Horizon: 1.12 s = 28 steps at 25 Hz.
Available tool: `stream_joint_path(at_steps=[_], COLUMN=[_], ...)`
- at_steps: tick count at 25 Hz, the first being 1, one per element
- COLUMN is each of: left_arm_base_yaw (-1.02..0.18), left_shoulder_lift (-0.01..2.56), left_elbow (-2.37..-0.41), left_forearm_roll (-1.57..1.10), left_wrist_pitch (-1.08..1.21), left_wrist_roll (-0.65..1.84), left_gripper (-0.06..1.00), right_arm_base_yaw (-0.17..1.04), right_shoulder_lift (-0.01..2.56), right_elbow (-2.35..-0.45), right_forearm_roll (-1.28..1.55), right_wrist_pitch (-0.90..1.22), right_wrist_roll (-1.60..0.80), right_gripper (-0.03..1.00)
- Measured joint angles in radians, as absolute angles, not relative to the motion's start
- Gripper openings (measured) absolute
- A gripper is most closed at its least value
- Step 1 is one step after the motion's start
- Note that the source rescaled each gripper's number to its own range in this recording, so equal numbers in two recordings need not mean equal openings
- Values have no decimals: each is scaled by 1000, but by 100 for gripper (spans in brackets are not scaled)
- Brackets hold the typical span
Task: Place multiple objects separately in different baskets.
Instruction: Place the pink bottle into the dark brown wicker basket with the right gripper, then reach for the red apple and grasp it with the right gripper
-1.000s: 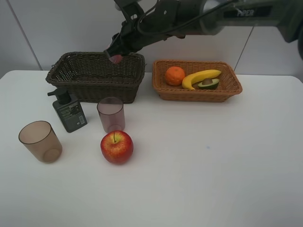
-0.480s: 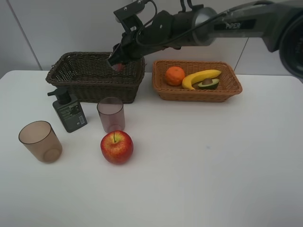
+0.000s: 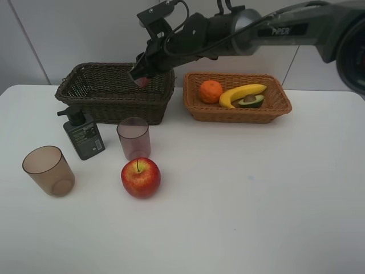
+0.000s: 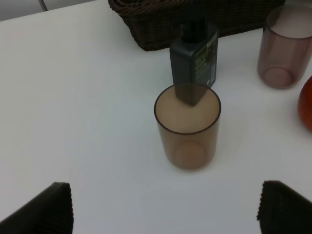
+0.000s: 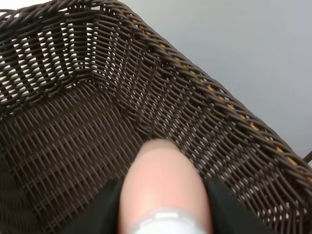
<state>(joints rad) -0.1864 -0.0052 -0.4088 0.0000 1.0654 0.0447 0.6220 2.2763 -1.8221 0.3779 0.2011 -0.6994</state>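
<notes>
Tan basket (image 3: 236,116) holds three fruits (image 3: 242,93) | right gripper (image 3: 140,77) pinches bottle (image 5: 163,185) over dark basket (image 3: 114,105) | left gripper (image 4: 165,207) spread | we count four outstanding.

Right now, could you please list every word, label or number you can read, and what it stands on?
"PiPER": on the right arm, slightly blurred.
Label of the dark green pump bottle: print too small to read.
Nothing else legible.

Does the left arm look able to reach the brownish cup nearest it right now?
Probably yes. Its fingers stand wide open facing the cup, which stands upright on bare table with nothing between; the pump bottle sits behind it, beyond the approach.
</notes>
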Motion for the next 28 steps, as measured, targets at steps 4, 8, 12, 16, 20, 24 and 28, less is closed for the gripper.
stream_joint_path(at_steps=[4,8,12,16,20,24,28], left_arm_base_yaw=[-186,-186,-186,-186,-186,-186,-186], left_shoulder_lift=[-5,-5,-5,-5,-5,-5,-5], left_elbow=[-409,-409,-409,-409,-409,-409,-409], left_forearm_roll=[0,0,0,0,0,0,0], left_wrist_pitch=[1065,1065,1065,1065,1065,1065,1065], left_wrist_roll=[45,45,45,45,45,45,45], left_gripper=[100,100,100,100,100,100,100], right_arm_base_yaw=[622,622,622,622,622,622,622], right_shoulder_lift=[2276,2276,2276,2276,2276,2276,2276], right_elbow=[-1822,-1822,-1822,-1822,-1822,-1822,-1822], right_forearm_roll=[378,378,379,381,381,381,381], right_wrist_pitch=[188,176,171,171,171,171,171], right_wrist_roll=[-699,-699,-699,-699,-699,-699,-699], right_gripper=[75,97,100,100,100,100,100])
